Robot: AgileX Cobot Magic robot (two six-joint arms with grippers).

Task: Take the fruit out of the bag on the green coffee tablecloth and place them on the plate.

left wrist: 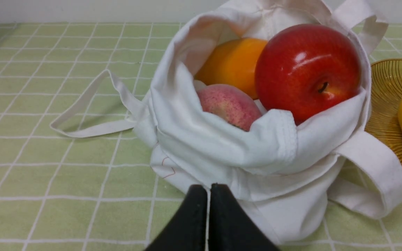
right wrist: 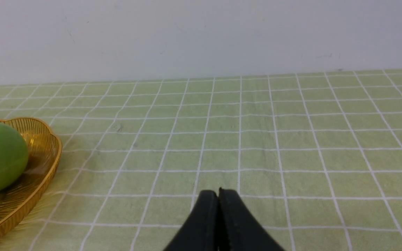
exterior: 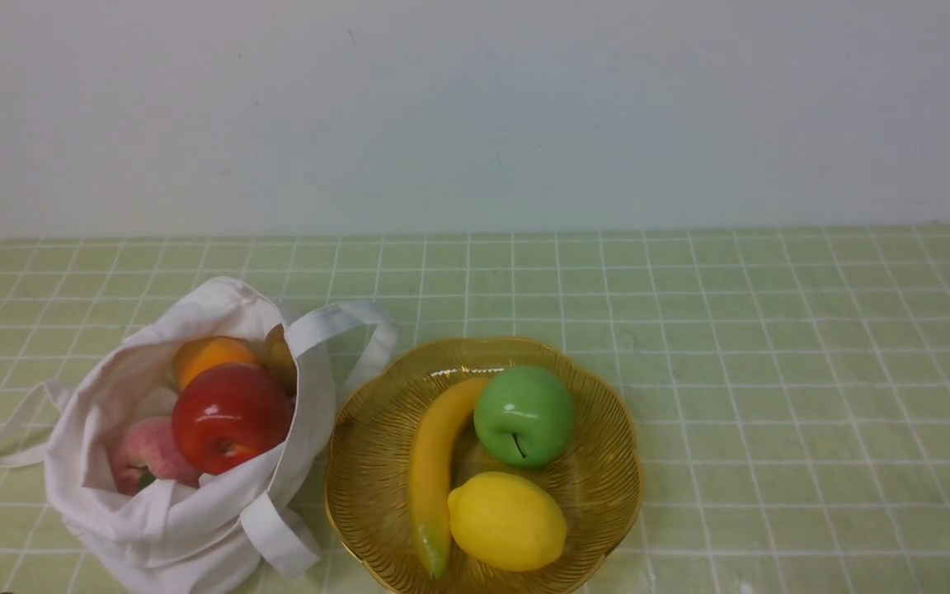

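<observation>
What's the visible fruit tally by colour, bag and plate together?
Red: 1, apple
Green: 1, apple
Yellow: 2, banana, lemon
Orange: 1
Pink: 1, peach
Brown: 1, partly hidden
Total: 7 visible; the bag may hide more

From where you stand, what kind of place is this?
Maybe a practice table for robots: a checkered green tablecloth by a plain wall, with shiny, fake-looking fruit on a golden plate.

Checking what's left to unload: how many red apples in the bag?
1 visible: the red apple, at the bag's right side, beside the peach. More may be hidden inside.
</observation>
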